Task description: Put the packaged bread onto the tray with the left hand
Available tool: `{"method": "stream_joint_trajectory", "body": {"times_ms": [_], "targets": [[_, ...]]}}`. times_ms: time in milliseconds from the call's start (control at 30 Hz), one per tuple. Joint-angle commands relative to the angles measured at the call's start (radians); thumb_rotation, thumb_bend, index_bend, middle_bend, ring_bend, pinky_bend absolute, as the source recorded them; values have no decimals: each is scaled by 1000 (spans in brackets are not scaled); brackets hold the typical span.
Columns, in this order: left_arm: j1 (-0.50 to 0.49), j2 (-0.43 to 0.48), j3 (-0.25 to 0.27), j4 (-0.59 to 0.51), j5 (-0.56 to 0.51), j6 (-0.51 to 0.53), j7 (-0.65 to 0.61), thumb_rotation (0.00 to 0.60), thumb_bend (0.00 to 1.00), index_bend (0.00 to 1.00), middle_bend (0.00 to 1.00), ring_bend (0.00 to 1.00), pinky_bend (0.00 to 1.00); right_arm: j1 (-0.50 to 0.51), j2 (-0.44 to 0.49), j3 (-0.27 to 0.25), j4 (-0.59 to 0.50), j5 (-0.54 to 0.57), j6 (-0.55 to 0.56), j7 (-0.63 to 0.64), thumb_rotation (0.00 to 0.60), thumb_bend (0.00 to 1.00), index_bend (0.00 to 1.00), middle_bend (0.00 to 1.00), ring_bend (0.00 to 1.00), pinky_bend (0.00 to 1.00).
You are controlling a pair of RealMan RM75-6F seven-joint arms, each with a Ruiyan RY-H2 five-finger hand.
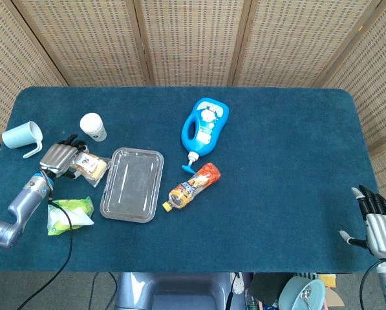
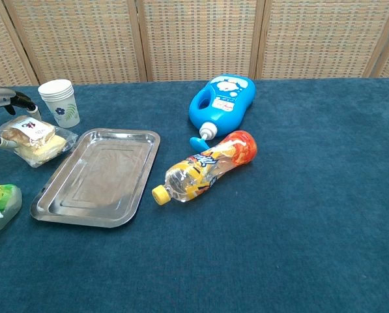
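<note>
The packaged bread point(image 1: 90, 166) point(image 2: 34, 139), a clear wrapper with a white label, lies at the table's left, its right edge at the left rim of the metal tray point(image 1: 132, 185) point(image 2: 96, 177). My left hand point(image 1: 57, 157) point(image 2: 4, 111) grips the bread from its left side, fingers over the top and thumb below. The tray lies empty and turned slightly askew. At the right of the head view, over the table's right edge, my right hand point(image 1: 376, 226) hangs with fingers apart, holding nothing.
A white paper cup point(image 1: 93, 126) point(image 2: 58, 102) stands just behind the bread. A light blue mug point(image 1: 21, 137) and a green bag point(image 1: 68, 214) flank my left arm. A blue bottle point(image 1: 204, 126) and an orange drink bottle point(image 1: 193, 186) lie right of the tray.
</note>
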Motion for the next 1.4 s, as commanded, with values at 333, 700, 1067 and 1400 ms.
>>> {"method": "stream_joint_trajectory", "body": {"times_ms": [333, 700, 1067, 1400], "targets": [[-29, 65, -64, -202, -96, 7, 202, 600, 356, 403, 194, 31, 190, -18, -10, -16, 54, -29, 30, 68, 600, 181, 0, 0, 0, 0], [-87, 45, -108, -320, -193, -8, 387, 600, 356, 403, 194, 31, 182, -37, -7, -25, 99, -54, 68, 137, 600, 181, 0, 0, 0, 0], [-170, -65, -110, -292, -264, -75, 491, 600, 341, 402, 183, 31, 158, -61, -9, -24, 129, -59, 108, 180, 600, 181, 0, 0, 0, 0], [-161, 54, -98, -442, -351, -73, 545, 600, 145, 111, 0, 0, 0, -70, -10, -21, 120, -60, 122, 169, 600, 181, 0, 0, 0, 0]]}}
